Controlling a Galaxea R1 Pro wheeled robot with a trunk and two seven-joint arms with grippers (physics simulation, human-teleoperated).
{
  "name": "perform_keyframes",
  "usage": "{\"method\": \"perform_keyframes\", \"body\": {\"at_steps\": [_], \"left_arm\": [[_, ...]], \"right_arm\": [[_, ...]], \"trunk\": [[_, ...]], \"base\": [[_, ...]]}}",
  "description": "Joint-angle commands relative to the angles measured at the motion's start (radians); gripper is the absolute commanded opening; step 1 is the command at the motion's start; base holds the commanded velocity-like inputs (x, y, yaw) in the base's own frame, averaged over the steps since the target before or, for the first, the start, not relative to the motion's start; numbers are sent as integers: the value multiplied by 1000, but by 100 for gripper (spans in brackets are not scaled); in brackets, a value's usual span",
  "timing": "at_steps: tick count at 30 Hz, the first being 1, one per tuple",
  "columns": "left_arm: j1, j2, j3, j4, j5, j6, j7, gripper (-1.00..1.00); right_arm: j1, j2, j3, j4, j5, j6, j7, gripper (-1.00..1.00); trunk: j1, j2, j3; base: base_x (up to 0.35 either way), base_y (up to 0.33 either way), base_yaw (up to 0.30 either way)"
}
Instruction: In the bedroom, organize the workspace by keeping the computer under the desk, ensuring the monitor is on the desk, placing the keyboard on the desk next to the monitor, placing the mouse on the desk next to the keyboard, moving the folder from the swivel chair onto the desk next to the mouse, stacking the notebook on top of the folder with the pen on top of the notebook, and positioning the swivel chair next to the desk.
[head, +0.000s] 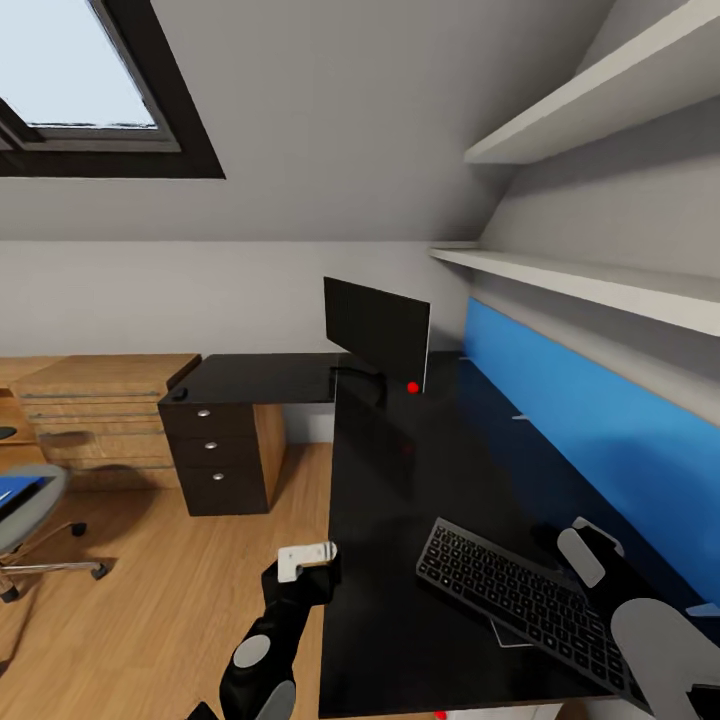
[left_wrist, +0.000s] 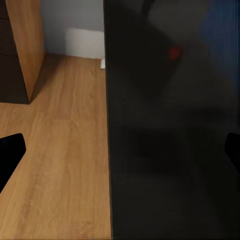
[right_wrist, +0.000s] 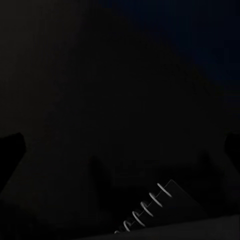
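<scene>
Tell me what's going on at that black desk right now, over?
Left claw hangs at the desk edge, nothing in it. Right claw: state unclear. Keyboard on desk, well short of the monitor. Folder on the swivel chair.

arms: black shells, grey oval panels | left tool (head: 305, 560): white tip

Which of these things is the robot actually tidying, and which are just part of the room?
Job: monitor, keyboard, mouse, chair with blue folder, spiral notebook, desk.

Just there: drawers, wooden dresser, shelves, skylight.
</scene>
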Motion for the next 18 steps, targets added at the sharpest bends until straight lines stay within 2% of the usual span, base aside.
{"method": "perform_keyframes", "body": {"at_steps": [1, 10, 18], "left_arm": [[-1, 1, -9, -3, 6, 3, 11, 100], [-1, 0, -21, -5, 10, 1, 96, 100], [-1, 0, -22, -5, 10, 1, 113, 100]], "right_arm": [[0, 0, -1, -2, -8, 4, -6, 100], [0, -1, -2, -8, -7, 4, -8, 100], [0, -2, -4, -17, -7, 4, -8, 100]], "trunk": [[4, -8, -4], [38, -71, -33], [65, -120, -54]], "base": [[7, 0, 0], [2, 0, 0], [0, 0, 0]]}}
